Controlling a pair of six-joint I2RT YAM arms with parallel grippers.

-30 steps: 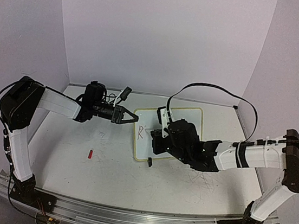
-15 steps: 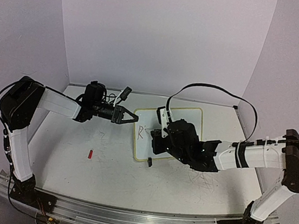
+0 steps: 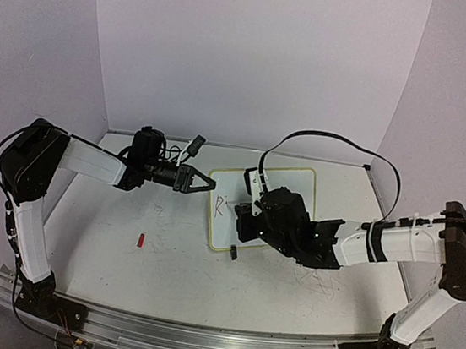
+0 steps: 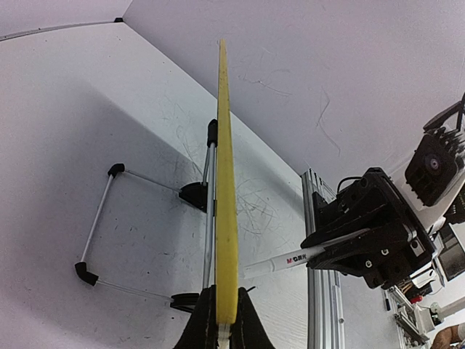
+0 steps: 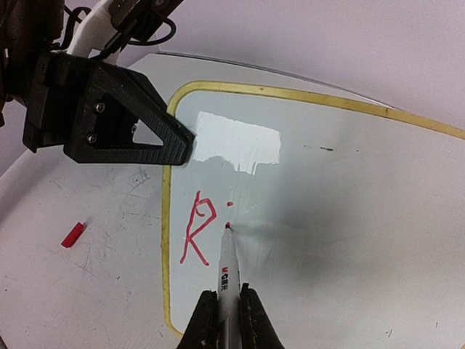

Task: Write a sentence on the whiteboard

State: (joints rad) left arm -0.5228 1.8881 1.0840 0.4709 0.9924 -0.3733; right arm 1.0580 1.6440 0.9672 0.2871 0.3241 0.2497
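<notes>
The whiteboard (image 3: 287, 181) stands tilted on the table, with a pale yellow rim. My left gripper (image 3: 202, 181) is shut on its left edge; the left wrist view shows the rim (image 4: 226, 218) edge-on between the jaws of the left gripper (image 4: 224, 320). My right gripper (image 3: 243, 218) is shut on a white marker (image 5: 224, 269), also seen in the left wrist view (image 4: 290, 259). In the right wrist view the right gripper (image 5: 226, 309) holds it with its red tip touching the board. The sentence is a red "R" (image 5: 196, 229) and a dot (image 5: 229, 204).
A red marker cap (image 3: 141, 239) lies on the scribbled tabletop left of the board, and shows in the right wrist view (image 5: 73, 235). The board's wire stand legs (image 4: 98, 225) reach out behind it. An aluminium rail (image 3: 196, 340) runs along the near edge.
</notes>
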